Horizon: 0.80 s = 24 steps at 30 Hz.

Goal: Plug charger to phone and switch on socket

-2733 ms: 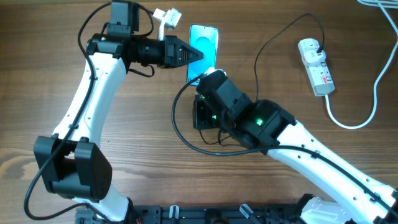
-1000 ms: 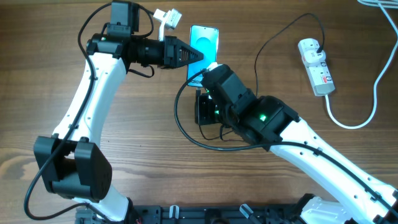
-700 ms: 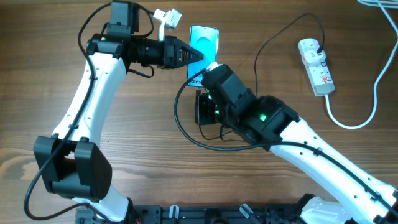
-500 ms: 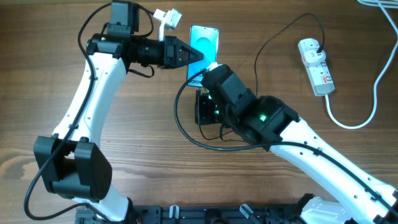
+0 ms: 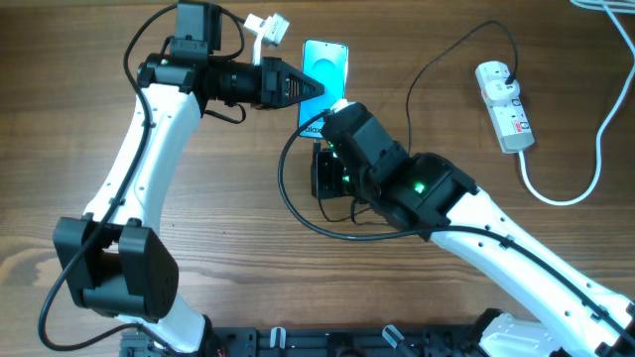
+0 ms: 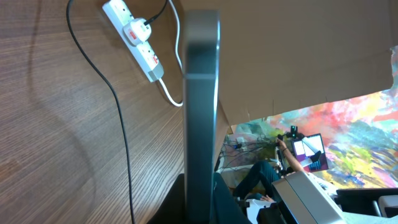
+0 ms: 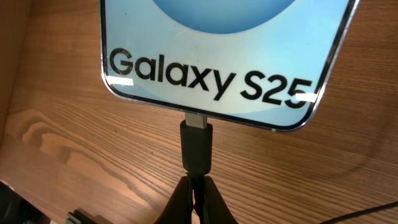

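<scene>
The phone [image 5: 324, 69] with its cyan screen lies at the top middle; its "Galaxy S25" end fills the right wrist view [image 7: 217, 56], and it shows edge-on in the left wrist view [image 6: 200, 106]. My left gripper [image 5: 316, 91] is shut on the phone's left edge. My right gripper [image 7: 198, 198] is shut on the charger's black plug [image 7: 196, 148], whose tip sits at the phone's bottom port. The thin black cable [image 5: 422, 74] runs to the white socket [image 5: 503, 104] at the right, also seen in the left wrist view [image 6: 134, 37].
The socket's thick white cord [image 5: 585, 188] loops off the right side. The black cable loops on the wood under my right arm [image 5: 288, 203]. A small white part [image 5: 266, 28] sits on the left gripper at the top.
Since 2.7 s ago my right gripper has moved up toward the phone's bottom end with the plug. Over the last second nothing has visibly moved.
</scene>
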### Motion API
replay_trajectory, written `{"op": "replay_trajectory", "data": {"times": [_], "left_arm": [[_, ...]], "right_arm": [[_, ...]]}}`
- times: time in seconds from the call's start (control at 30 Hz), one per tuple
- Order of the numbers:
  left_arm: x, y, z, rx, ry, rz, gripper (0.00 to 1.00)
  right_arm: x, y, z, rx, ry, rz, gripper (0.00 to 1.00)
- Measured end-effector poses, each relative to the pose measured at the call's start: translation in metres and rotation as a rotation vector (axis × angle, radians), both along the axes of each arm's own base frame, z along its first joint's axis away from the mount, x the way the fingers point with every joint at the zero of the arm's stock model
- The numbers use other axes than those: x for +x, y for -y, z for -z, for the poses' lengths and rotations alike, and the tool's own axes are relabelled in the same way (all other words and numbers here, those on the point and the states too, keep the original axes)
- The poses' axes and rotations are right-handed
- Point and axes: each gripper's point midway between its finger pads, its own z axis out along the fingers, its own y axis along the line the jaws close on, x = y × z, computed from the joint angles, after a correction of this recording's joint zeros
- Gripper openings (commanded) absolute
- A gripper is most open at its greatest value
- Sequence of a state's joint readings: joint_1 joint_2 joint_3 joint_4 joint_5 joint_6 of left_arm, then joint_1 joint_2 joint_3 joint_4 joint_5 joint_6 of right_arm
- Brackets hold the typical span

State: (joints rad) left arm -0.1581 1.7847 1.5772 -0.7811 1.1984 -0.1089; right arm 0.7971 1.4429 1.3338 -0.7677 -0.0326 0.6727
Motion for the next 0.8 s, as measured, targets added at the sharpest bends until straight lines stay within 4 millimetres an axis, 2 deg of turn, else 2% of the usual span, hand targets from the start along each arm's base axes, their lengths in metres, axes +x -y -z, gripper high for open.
{"op": "replay_trajectory", "data": {"times": [0.8], "left_arm": [[-0.0031, 0.0016, -0.0046, -0.028, 0.002, 0.02, 0.04]], "right_arm": [[0.0007, -0.001, -0.0006, 0.006, 0.003, 0.002, 0.04]]}}
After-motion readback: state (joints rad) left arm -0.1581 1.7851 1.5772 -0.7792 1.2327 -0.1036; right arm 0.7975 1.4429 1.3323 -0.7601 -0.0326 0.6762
